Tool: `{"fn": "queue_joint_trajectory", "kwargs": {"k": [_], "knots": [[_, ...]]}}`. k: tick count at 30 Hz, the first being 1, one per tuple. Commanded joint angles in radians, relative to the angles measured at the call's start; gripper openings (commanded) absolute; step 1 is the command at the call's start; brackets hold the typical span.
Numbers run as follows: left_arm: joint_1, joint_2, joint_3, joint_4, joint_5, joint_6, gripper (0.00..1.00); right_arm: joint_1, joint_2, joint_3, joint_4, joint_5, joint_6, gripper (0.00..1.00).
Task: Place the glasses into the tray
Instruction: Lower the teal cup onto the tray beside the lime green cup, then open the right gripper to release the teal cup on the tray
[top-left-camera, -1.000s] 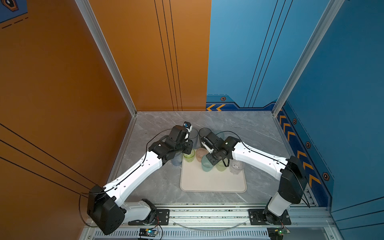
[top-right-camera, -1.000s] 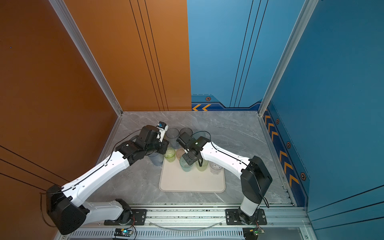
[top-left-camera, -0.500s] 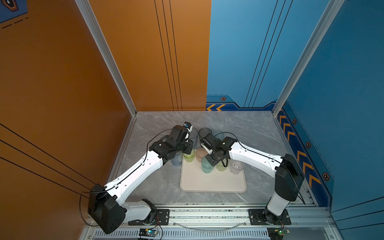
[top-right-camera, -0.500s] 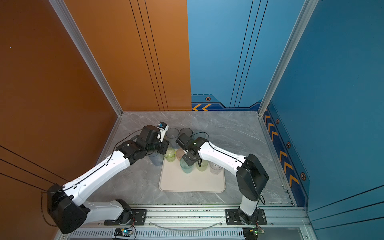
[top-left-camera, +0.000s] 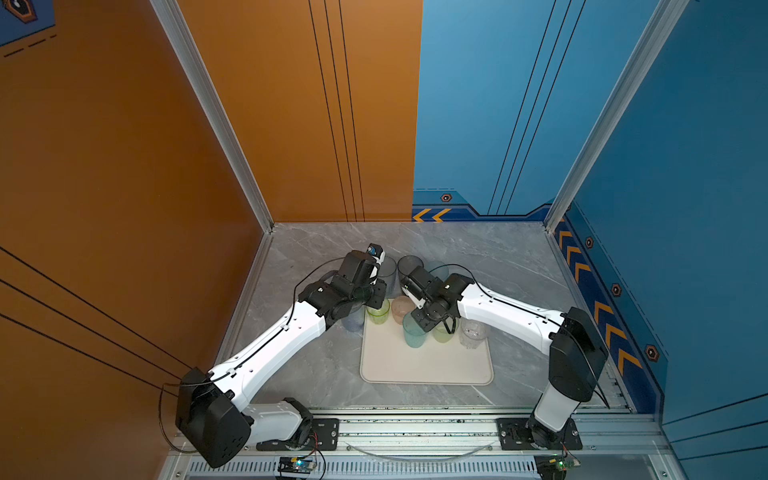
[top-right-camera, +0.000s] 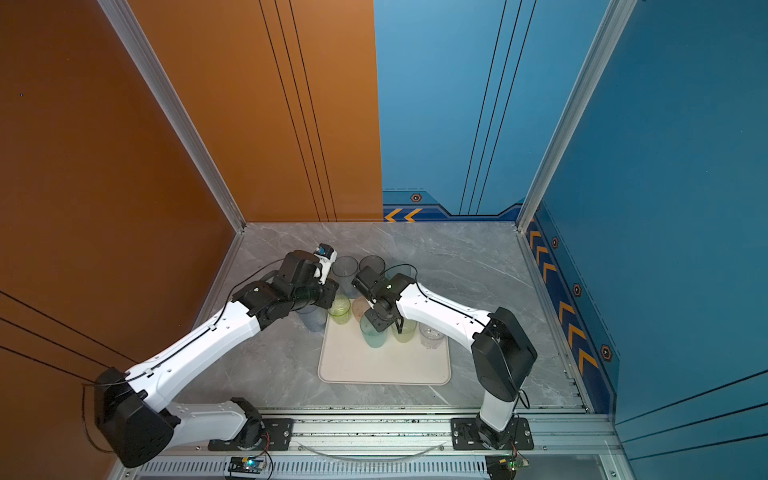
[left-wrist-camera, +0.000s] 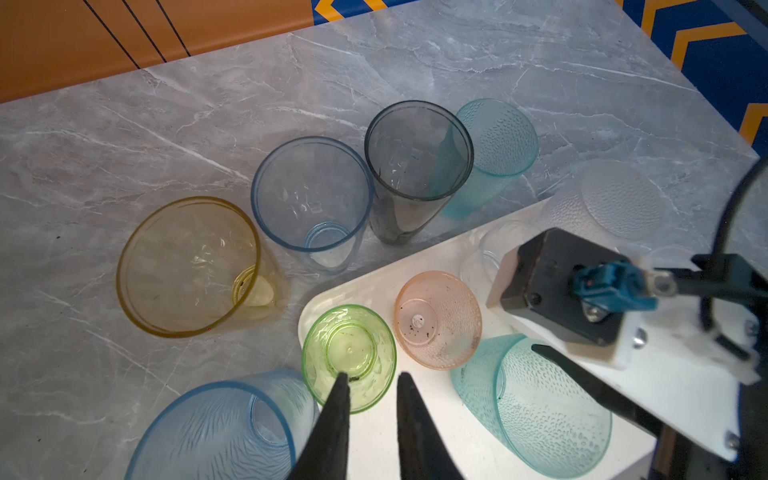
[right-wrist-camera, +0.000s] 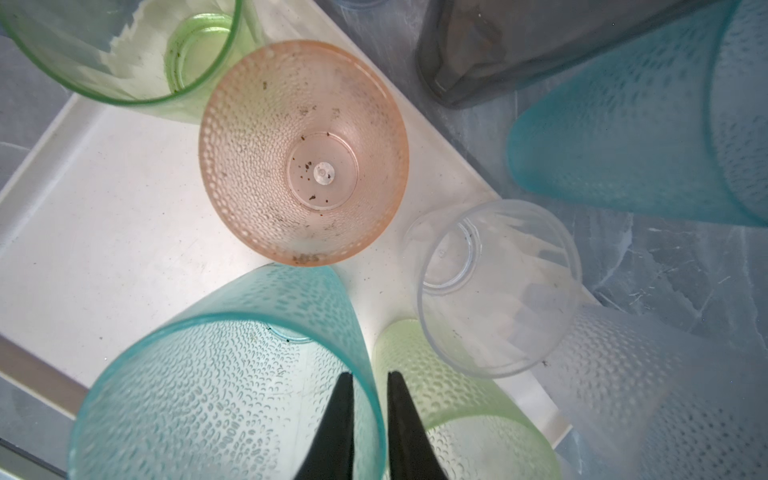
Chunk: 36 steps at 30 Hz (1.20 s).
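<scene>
Grey marble table (top-left-camera: 498, 257) carries the tray (top-left-camera: 424, 365) near its front edge. Glasses crowd the tray's far half. The right gripper (right-wrist-camera: 370, 399) stands slightly parted astride the teal glass (right-wrist-camera: 208, 374) rim. The left gripper (left-wrist-camera: 372, 386) stands likewise parted, well above the green glass (left-wrist-camera: 353, 349) at the far-left corner. Beyond, a yellow glass (left-wrist-camera: 187, 266) and a grey glass (left-wrist-camera: 415, 166) stand on the marble. An orange wall (top-left-camera: 124, 166) closes the left and a blue wall (top-left-camera: 478, 104) the right.

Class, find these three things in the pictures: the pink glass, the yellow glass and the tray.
pink glass (right-wrist-camera: 309, 160): right wrist view, on its inside bottom.
yellow glass (left-wrist-camera: 187, 266): left wrist view, on its inner wall.
tray (top-left-camera: 424, 365): in a top view, on its bare floor.
</scene>
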Motion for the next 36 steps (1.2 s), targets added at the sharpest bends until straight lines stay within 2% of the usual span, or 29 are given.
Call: {"fn": "queue_joint_trajectory", "kwargs": {"k": [1, 6, 21, 28, 36], "knots": [[0.009, 0.002, -0.003, 0.001, 0.022, 0.003, 0.22, -0.007, 0.005, -0.006, -0.018, 0.001, -0.011, 0.17], [0.008, 0.002, -0.003, 0.002, 0.02, 0.003, 0.22, -0.008, 0.001, -0.006, -0.019, 0.002, -0.009, 0.18], [0.006, 0.006, -0.006, 0.001, 0.004, 0.008, 0.2, -0.015, -0.068, -0.008, -0.018, -0.015, -0.006, 0.29], [0.001, 0.012, -0.009, -0.003, -0.003, 0.014, 0.2, -0.03, -0.123, -0.008, -0.016, -0.031, -0.002, 0.31], [-0.013, 0.026, -0.012, 0.006, -0.035, 0.035, 0.2, -0.112, -0.237, -0.041, 0.031, -0.035, 0.05, 0.33]]}}
